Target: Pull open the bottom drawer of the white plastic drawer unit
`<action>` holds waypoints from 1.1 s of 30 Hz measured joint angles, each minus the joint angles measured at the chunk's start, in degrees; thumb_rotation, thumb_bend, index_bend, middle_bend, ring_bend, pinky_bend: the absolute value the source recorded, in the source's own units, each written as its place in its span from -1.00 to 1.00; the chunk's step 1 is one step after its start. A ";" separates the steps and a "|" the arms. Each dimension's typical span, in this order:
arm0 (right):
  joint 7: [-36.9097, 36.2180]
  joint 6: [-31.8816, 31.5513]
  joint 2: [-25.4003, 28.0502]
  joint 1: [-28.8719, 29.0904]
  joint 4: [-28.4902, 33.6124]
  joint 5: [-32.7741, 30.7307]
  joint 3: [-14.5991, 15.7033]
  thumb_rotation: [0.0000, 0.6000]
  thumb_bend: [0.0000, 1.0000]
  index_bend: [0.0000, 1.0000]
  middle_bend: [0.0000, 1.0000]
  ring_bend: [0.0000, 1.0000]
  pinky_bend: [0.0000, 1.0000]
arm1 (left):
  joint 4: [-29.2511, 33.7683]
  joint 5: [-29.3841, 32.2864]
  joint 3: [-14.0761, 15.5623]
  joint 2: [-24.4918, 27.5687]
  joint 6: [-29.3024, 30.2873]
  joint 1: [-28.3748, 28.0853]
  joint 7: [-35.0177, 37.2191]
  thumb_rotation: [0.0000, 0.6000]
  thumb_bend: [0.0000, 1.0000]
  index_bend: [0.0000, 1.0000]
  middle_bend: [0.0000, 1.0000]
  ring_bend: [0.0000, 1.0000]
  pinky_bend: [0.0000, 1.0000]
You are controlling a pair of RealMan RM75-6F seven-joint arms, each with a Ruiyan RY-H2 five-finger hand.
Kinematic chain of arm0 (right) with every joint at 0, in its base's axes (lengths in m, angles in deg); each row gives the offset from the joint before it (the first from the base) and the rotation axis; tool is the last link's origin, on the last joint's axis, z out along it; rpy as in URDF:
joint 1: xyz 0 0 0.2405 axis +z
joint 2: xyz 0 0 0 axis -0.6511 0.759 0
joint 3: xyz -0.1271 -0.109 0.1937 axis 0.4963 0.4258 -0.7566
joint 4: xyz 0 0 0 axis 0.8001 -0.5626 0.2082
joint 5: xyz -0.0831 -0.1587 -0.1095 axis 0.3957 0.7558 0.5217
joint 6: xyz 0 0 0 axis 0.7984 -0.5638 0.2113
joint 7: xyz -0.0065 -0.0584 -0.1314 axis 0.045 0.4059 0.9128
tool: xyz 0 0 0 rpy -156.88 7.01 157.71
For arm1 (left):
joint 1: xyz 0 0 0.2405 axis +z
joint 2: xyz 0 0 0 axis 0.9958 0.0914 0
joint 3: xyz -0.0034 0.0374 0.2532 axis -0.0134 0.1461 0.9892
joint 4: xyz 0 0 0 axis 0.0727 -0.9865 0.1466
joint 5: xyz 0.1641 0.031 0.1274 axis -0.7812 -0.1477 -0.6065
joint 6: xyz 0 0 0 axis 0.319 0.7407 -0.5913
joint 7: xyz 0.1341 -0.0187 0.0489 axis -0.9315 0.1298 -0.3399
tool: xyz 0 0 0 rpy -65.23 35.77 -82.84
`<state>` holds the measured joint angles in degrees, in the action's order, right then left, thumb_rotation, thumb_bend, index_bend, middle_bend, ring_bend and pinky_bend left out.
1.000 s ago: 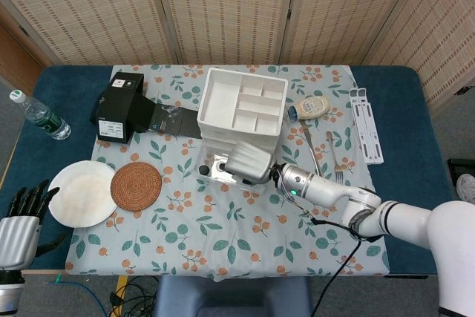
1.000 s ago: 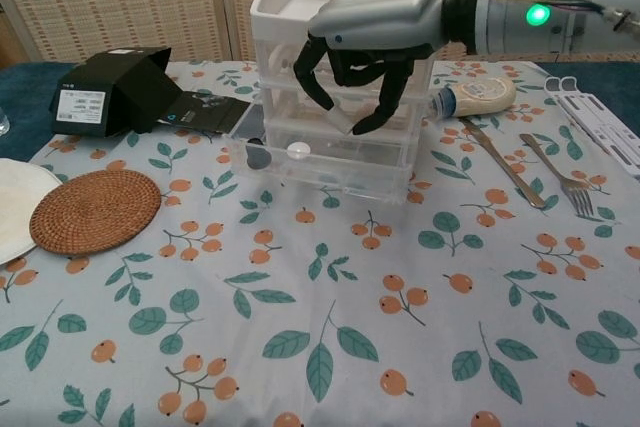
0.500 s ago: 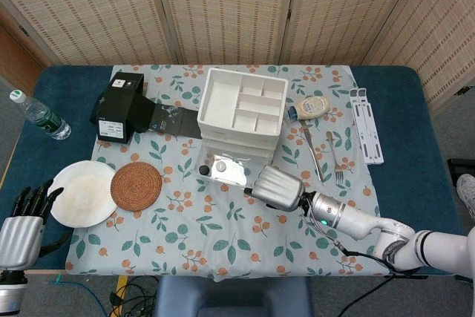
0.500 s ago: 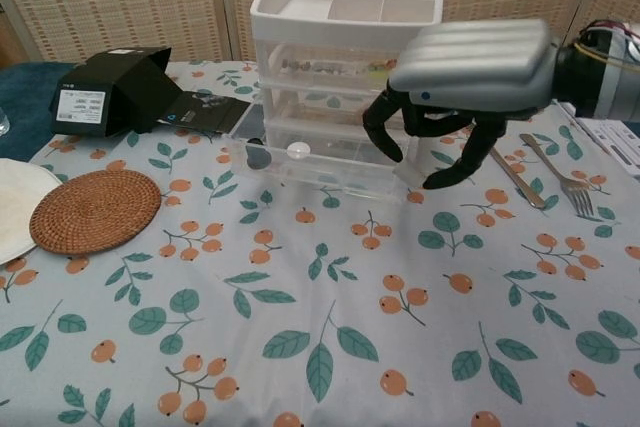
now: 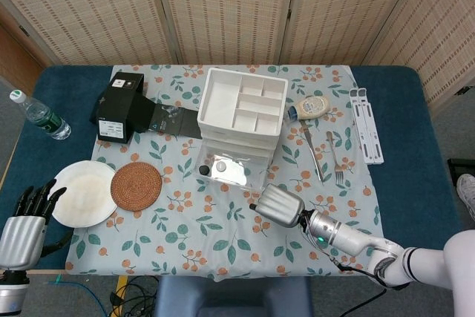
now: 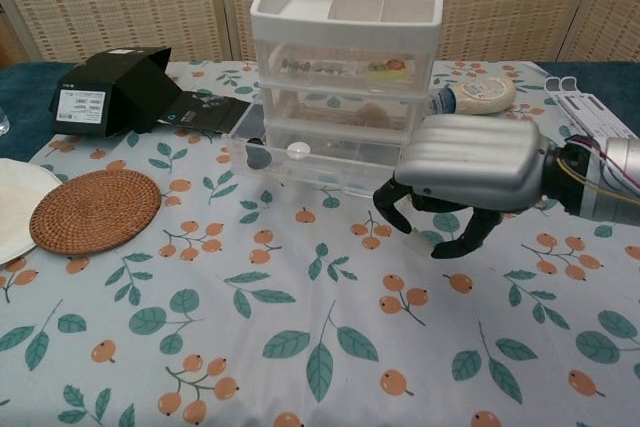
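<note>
The white plastic drawer unit point(image 5: 239, 113) point(image 6: 345, 67) stands at the middle back of the table. Its clear bottom drawer point(image 5: 226, 170) point(image 6: 320, 165) sticks out toward me, white knob point(image 6: 298, 150) in front. My right hand point(image 5: 278, 206) point(image 6: 465, 172) hovers low over the cloth, in front of and to the right of the drawer, apart from it. Its fingers point(image 6: 392, 209) curl downward with a small whitish piece between them. My left hand point(image 5: 30, 217) is at the table's near left edge, fingers spread, holding nothing.
A black box point(image 5: 119, 106) lies left of the unit. A wicker coaster point(image 5: 136, 186), a white plate point(image 5: 80, 193) and a water bottle point(image 5: 38, 115) are further left. To the right lie a squeeze bottle point(image 5: 310, 105), a knife, a fork point(image 5: 320, 152) and a white rack point(image 5: 367, 124).
My right hand has drawn back from the drawer unit toward the near edge and dropped lower. The bottom drawer stays pulled out. The left hand has barely shifted.
</note>
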<state>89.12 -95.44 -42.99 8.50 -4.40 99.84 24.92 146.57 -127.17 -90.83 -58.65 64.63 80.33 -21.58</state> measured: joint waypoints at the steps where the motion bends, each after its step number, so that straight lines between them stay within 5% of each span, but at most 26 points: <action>1: 0.33 0.13 -0.54 -0.16 -0.62 -0.07 -0.13 1.00 -0.15 0.20 0.95 1.00 1.00 | -0.04 0.00 0.03 0.03 0.04 0.04 0.09 1.00 -0.66 -0.72 -0.86 -0.78 -0.86; 14: 1.73 -0.13 -2.66 -1.94 -3.61 0.10 -0.94 1.00 -0.15 -0.30 0.91 1.00 1.00 | -0.40 0.14 0.14 0.07 0.11 0.21 0.42 1.00 -0.66 -0.72 -0.86 -0.78 -0.86; 23: 3.21 -3.64 2.52 -4.86 0.70 0.47 -0.57 1.00 -0.15 -0.40 0.91 1.00 1.00 | -0.34 -0.48 -0.03 -0.11 -0.11 -0.35 0.46 1.00 -0.66 -0.72 -0.86 -0.78 -0.86; 33: 6.17 -14.56 13.15 -13.84 8.22 -0.25 0.60 1.00 -0.15 -0.38 0.78 1.00 1.00 | -0.93 -0.21 -0.45 -0.27 -0.88 -1.10 0.82 1.00 -0.66 -0.72 -0.86 -0.78 -0.86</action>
<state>95.28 -110.00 -29.84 -5.33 3.83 99.59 25.51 145.64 -127.37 -91.28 -58.93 63.76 79.23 -20.76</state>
